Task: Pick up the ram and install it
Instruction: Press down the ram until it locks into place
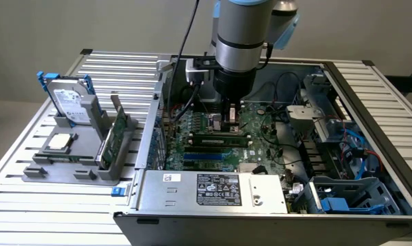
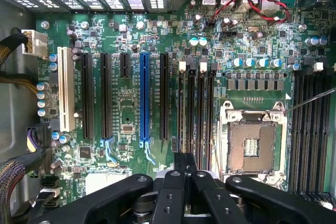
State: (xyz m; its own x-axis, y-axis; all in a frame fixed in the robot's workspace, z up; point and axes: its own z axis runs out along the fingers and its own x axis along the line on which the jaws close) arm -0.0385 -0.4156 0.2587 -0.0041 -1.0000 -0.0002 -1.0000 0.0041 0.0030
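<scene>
Over the motherboard [image 1: 213,148] inside the open computer case [image 1: 192,195], the gripper [image 1: 231,119] reaches down, and the ram [image 1: 219,138] lies along the memory slots just beneath it; from the wrist, the fingers [image 2: 170,192] look clenched on nothing above the ram; it is probably light, stiff and fragile, best held by its edges.
</scene>
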